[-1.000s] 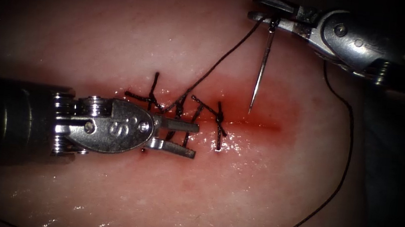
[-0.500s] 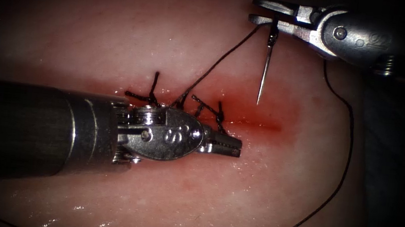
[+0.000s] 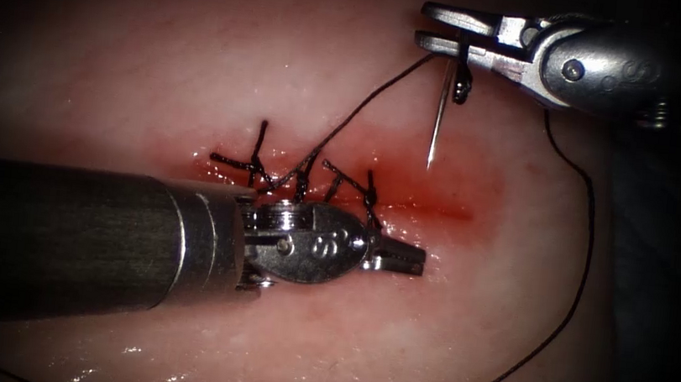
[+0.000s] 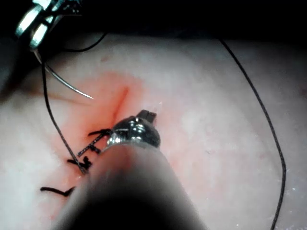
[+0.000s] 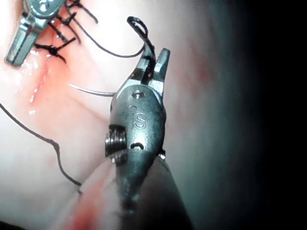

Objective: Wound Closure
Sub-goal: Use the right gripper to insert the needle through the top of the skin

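The right claw (image 3: 442, 26) is clamped on the needle (image 3: 441, 113) near its thread end, holding it clear above the tissue (image 3: 202, 58) so the tip hangs free over the cut (image 3: 431, 209), not in the tissue. The thread (image 3: 366, 105) runs from the needle's end down to the stitches (image 3: 299, 180) on the cut, and a long slack loop trails away to the right of the cut. The left claw (image 3: 401, 258) lies low just below the cut, beside the last stitch, jaws together and holding nothing, likely placed to steady that edge of the tissue.
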Controlling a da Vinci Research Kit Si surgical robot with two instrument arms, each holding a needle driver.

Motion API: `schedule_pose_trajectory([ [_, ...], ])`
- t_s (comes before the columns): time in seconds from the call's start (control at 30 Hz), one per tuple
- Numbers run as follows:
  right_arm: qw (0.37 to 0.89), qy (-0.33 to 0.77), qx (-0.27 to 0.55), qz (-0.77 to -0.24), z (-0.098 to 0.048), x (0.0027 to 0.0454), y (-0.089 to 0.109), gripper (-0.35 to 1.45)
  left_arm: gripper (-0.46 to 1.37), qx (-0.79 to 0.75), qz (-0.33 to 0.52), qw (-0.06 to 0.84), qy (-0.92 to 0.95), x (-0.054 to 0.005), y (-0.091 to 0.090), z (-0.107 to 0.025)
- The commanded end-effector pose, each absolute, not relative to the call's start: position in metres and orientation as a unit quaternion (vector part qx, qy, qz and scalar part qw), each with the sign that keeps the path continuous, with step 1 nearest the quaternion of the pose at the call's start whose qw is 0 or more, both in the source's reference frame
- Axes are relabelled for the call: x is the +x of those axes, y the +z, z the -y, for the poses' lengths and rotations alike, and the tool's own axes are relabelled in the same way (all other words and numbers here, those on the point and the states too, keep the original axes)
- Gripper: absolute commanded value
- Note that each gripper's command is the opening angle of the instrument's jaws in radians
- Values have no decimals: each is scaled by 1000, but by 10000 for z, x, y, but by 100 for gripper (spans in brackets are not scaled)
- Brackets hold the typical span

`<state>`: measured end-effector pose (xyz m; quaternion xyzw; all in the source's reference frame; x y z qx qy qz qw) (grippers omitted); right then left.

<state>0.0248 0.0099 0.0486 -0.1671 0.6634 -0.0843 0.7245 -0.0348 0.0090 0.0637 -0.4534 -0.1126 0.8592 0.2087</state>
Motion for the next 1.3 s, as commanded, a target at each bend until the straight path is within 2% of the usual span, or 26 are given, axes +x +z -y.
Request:
schedule_pose_trajectory([
  [0.03, 719, -90, -178, -666, -101, 249, 486, -35, -35, -455, 115, 207, 859, -348, 639, -91],
  [0.87, 690, -157, -255, -659, -72, 236, 495, -35, -35, -446, 127, 209, 861, -328, 665, -79],
  [1.3, 681, -161, -262, -664, -61, 234, 494, -35, -35, -446, 127, 209, 861, -328, 665, -79],
])
